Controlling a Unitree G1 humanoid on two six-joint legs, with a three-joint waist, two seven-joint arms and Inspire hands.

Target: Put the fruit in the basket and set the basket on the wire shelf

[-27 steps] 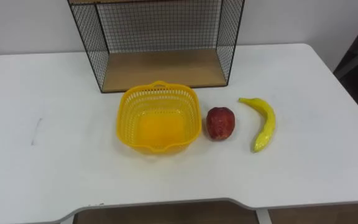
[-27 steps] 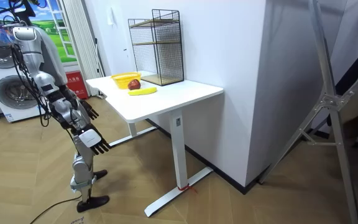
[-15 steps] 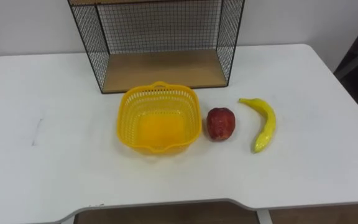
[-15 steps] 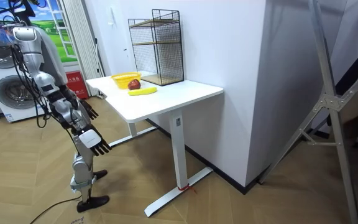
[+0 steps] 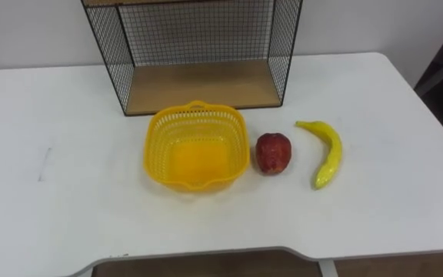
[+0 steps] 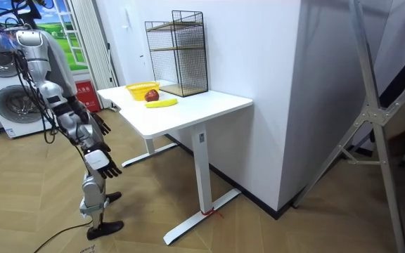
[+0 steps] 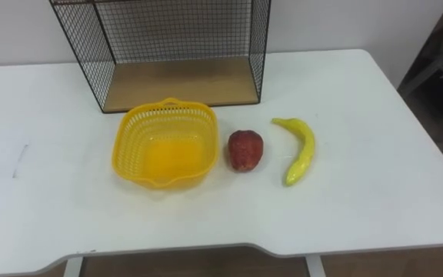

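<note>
An empty yellow basket [image 5: 197, 108] sits mid-table, just in front of the black wire shelf [image 5: 198, 85] with its wooden floor. To the basket's right a red apple [image 5: 272, 152] rests on the white table [image 5: 68, 192], and a yellow banana [image 5: 326, 154] lies right of the apple. In the room view I stand at the table's end on the room view's left, both arms hanging below the tabletop. My left hand [image 6: 101, 127] and my right hand [image 6: 100, 161] are open, well apart from the fruit and holding nothing.
The shelf [image 6: 178, 53] stands at the table's far edge against the wall. Washing machines [image 6: 5, 98] stand behind me. A metal stand [image 6: 378, 119] occupies the room view's right. Wooden floor spreads round the table legs.
My right hand has dropped slightly and drawn back a little toward my leg. The basket, apple and banana have not moved.
</note>
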